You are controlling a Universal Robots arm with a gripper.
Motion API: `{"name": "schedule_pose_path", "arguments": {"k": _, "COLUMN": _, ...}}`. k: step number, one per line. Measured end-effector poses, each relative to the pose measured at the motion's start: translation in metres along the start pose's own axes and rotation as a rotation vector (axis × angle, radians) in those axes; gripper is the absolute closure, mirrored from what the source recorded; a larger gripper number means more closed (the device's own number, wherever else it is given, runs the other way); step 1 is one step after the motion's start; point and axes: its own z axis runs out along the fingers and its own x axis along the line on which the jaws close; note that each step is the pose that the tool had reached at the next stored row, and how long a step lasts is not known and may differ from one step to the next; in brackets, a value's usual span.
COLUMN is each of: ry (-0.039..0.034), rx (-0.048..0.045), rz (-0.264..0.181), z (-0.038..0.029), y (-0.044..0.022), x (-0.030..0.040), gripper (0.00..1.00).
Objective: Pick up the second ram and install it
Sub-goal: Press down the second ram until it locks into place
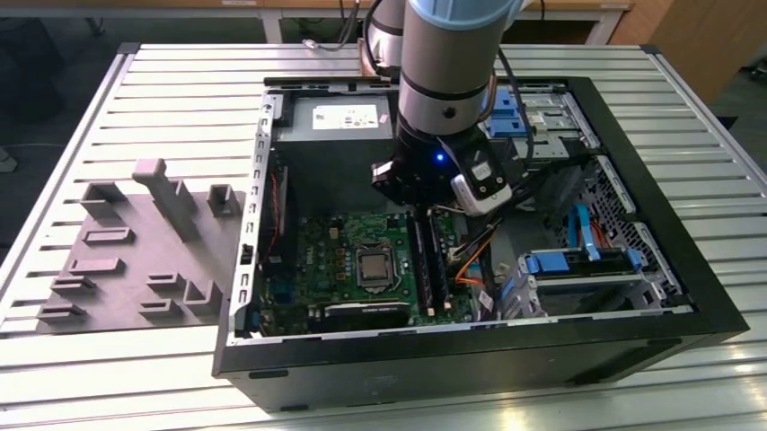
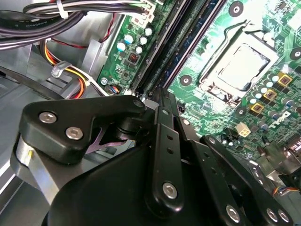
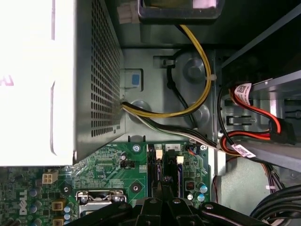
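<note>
One silver-grey robot arm (image 1: 450,54) reaches down into one black, open-sided computer case (image 1: 480,359), which lies on a ribbed metal table (image 1: 180,81). Beside the case, on the exterior view's left, lies one flat grey plastic tray (image 1: 120,296) with several light grey uprights moulded on it, the tallest (image 1: 162,193) near its far edge.

Inside the case I count one green circuit board (image 1: 323,260), one square silver processor socket (image 1: 375,267) at its middle, one pale metal power-supply box (image 1: 336,117) at the far end, and two blue plastic drive brackets (image 1: 509,112) (image 1: 561,261) on the exterior view's right. A bundle of orange and yellow wires (image 1: 470,260) trails between the board and the nearer bracket.

Two long dark strips run side by side in the bank of slots just beside the socket. The one directly under the arm, a thin flat dark grey-black strip, appears to be the second ram (image 1: 422,265), lying lengthwise along its slot. Whether it is fully seated I cannot tell.

The black claw-like gripper (image 1: 419,208) hangs right over the far end of that strip, its linkage bars (image 2: 162,141) converging towards the slots in both wrist views. It is fully shut, but I cannot tell whether it has hold of the strip.
</note>
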Motion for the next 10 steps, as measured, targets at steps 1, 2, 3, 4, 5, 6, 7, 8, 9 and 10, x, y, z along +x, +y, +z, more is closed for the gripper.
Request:
{"name": "schedule_pose_path", "arguments": {"k": 1, "ry": 0.0, "rx": 0.0001, "rz": 0.0, "z": 0.0002, "y": 0.0001, "x": 0.0, "gripper": 0.89}}
{"name": "schedule_pose_path", "arguments": {"k": 2, "ry": 0.0001, "rx": 0.0003, "rz": 0.0, "z": 0.0004, "y": 0.0002, "x": 0.0, "gripper": 0.89}}
{"name": "schedule_pose_path", "arguments": {"k": 3, "ry": 0.0001, "rx": 0.0003, "rz": 0.0, "z": 0.0005, "y": 0.0004, "x": 0.0001, "gripper": 0.89}}
{"name": "schedule_pose_path", "arguments": {"k": 4, "ry": 0.0001, "rx": 0.0003, "rz": 0.0, "z": 0.0005, "y": 0.0004, "x": 0.0001, "gripper": 0.89}}
{"name": "schedule_pose_path", "arguments": {"k": 5, "ry": 0.0001, "rx": 0.0003, "rz": 0.0, "z": 0.0005, "y": 0.0004, "x": 0.0001, "gripper": 0.89}}
{"name": "schedule_pose_path", "arguments": {"k": 6, "ry": 0.0001, "rx": 0.0002, "rz": 0.0, "z": 0.0006, "y": 0.0004, "x": 0.0001, "gripper": 0.89}}
{"name": "schedule_pose_path", "arguments": {"k": 7, "ry": 0.0001, "rx": 0.0002, "rz": 0.0, "z": 0.0006, "y": 0.0005, "x": 0.0001, "gripper": 0.89}}
{"name": "schedule_pose_path", "arguments": {"k": 8, "ry": 0.0001, "rx": 0.0004, "rz": 0.0, "z": 0.0007, "y": 0.0005, "x": 0.0001, "gripper": 0.89}}
{"name": "schedule_pose_path", "arguments": {"k": 9, "ry": 0.0, "rx": 0.0, "rz": 0.0, "z": 0.0013, "y": 0.0005, "x": 0.0001, "gripper": 0.89}}
{"name": "schedule_pose_path", "arguments": {"k": 10, "ry": 0.0, "rx": 0.0001, "rz": 0.0, "z": 0.0018, "y": 0.0005, "x": 0.0001, "gripper": 0.89}}
